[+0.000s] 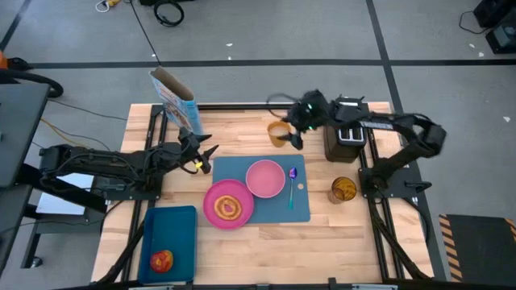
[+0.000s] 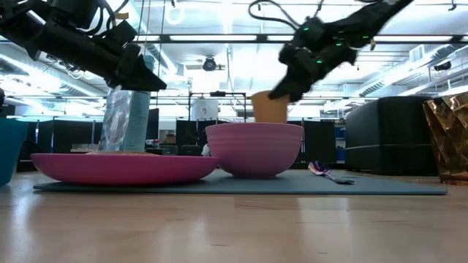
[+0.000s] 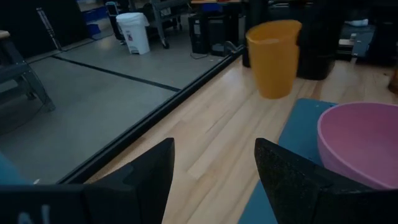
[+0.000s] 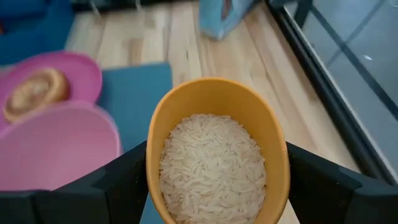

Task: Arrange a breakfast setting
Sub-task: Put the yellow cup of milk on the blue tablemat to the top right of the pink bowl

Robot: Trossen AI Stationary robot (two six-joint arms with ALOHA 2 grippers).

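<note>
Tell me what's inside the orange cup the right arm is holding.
The orange cup, held between the right gripper fingers, is filled nearly to the rim with pale rice-like grains. Whatever lies beneath that top layer, and the cup's bottom, is covered.

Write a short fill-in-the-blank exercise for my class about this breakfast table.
1. The right gripper holds an orange cup filled with ____.
2. The bagel lies on the pink ____.
3. The spoon rests on the blue ____.
4. The red apple sits on the dark-blue ____.

Missing words: rice; plate; placemat; tray
</note>
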